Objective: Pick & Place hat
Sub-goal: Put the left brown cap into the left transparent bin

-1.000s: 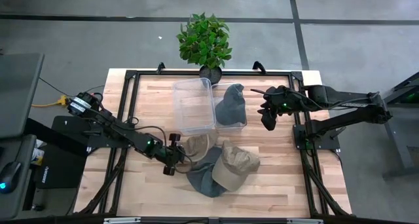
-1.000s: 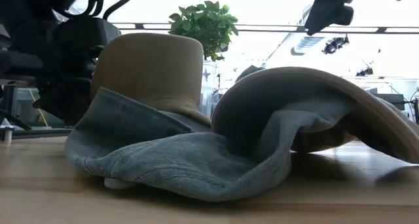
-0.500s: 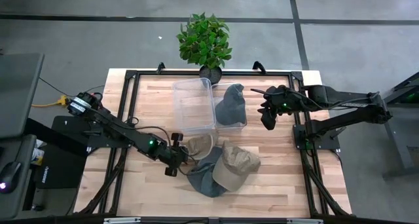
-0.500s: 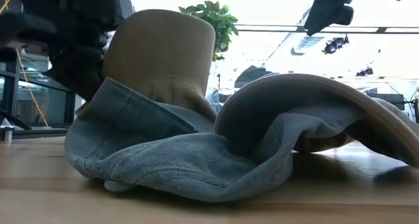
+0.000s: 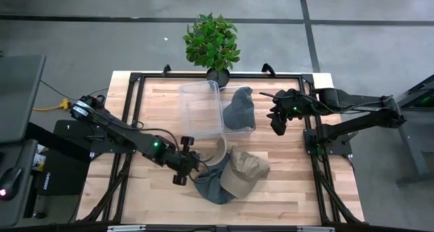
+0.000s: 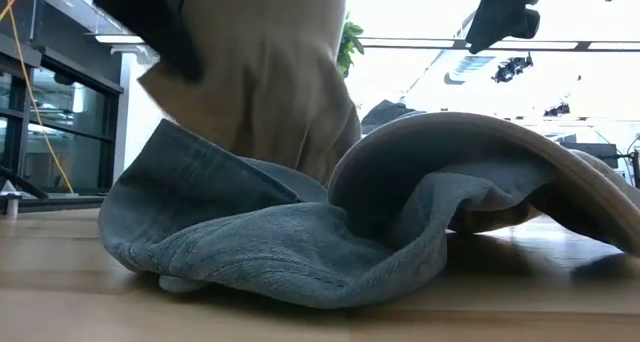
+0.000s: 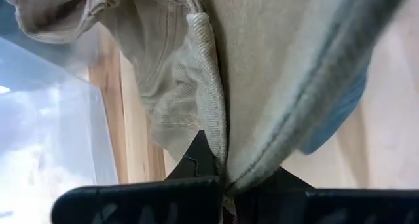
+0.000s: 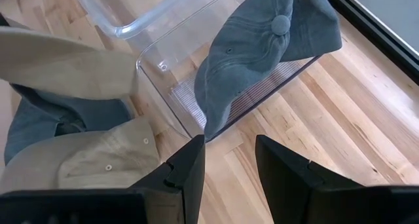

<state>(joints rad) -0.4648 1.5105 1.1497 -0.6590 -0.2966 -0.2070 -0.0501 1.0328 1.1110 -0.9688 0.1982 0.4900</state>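
High view: left gripper (image 5: 188, 163) sits near the table's middle front, pinching a tan cap (image 5: 211, 150) just in front of the large clear bin (image 5: 201, 109); beside it lie a blue denim hat (image 5: 211, 184) and an olive cap (image 5: 244, 171) on top of it; right gripper (image 5: 278, 118) hangs well apart near the table's right edge, next to the smaller clear bin (image 5: 252, 125) that already holds a grey-blue cap (image 5: 238, 107); a potted plant (image 5: 211, 42) stands at the far edge.

Low view: tan cap (image 6: 262, 77) is raised, its lower edge touching the denim hat (image 6: 240, 232); you cannot read the fingers from here.

Left wrist view: you see both dark fingers (image 7: 193, 164) closed together on the tan cap's fabric (image 7: 196, 73), which hangs away from them; the large bin's wall (image 7: 46, 112) is close on one side.

Right wrist view: fingers (image 8: 183, 165) stand apart, gripping nothing; the small bin (image 8: 216, 86) and its grey-blue cap (image 8: 262, 47) lie ahead.

Relation for your next move: the large bin lies just beyond the held cap, away from the front edge; your left arm is far nearer, so I judge you should carry it that way.
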